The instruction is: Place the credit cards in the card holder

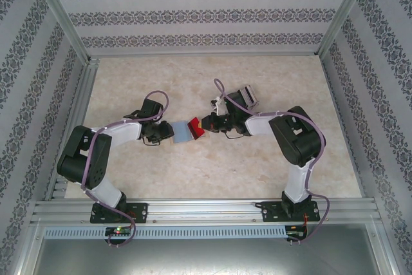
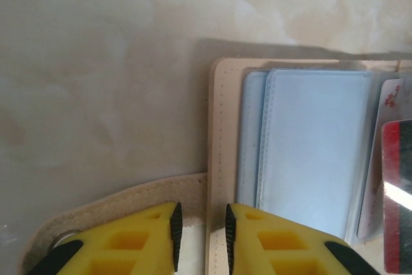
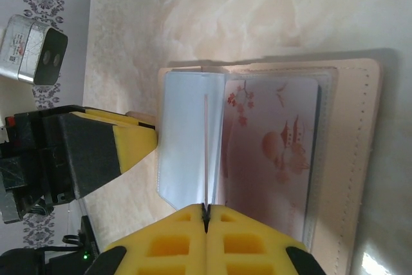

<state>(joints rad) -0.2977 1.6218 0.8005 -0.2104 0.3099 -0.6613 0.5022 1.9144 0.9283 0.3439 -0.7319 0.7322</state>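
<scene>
The beige card holder lies open on the table with pale blue sleeves fanned up. A white card with a red drawing sits in one sleeve. My right gripper is shut on a red credit card. It holds the card on edge over the sleeves, where it looks like a thin line. My left gripper is at the holder's left side. Its jaws stand a little apart astride the cover's stitched edge, above the strap. From above, the holder lies between both grippers.
A small grey-and-white box sits on the left arm's wrist, seen from the right wrist. Metal frame rails and patterned walls enclose the marble-look tabletop.
</scene>
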